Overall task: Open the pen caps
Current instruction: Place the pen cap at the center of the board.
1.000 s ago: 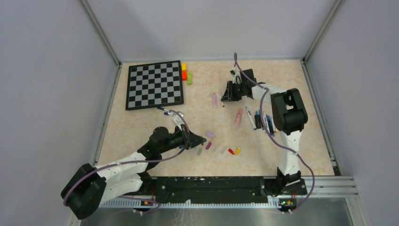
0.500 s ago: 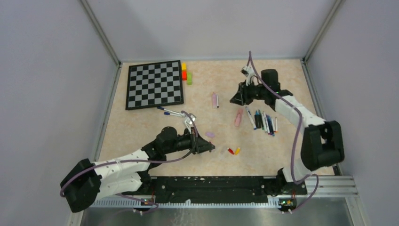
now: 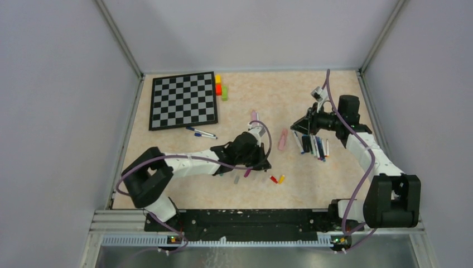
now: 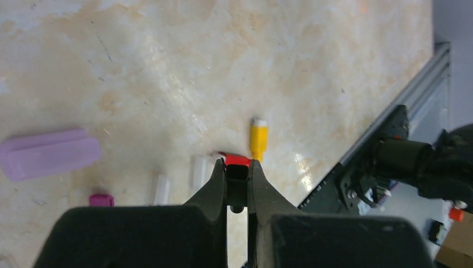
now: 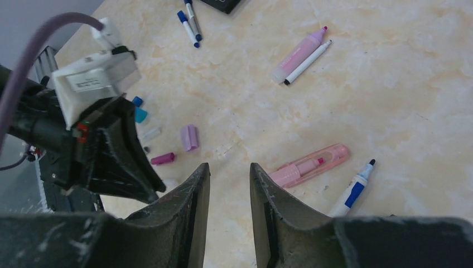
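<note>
Table (image 3: 312, 190): chessboard (image 3: 183, 100) far left corner, idle. Right fingers (image 5: 192, 212) spread, empty, above pens (image 3: 313, 146) lined by the right edge, probably picking the next. Left fingers (image 4: 215, 187) pressed together, low over loose pen caps (image 4: 258, 139) toward the near edge, seemingly the drop pile; black cap (image 4: 237, 161) at their tips.

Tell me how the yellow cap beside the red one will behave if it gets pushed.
The yellow cap is a short round tube lying on its side, so it would probably roll, not slide. It looks like small plastic, likely very light, so a nudge may scoot it across the smooth table. The red cap close by might get bumped.
</note>
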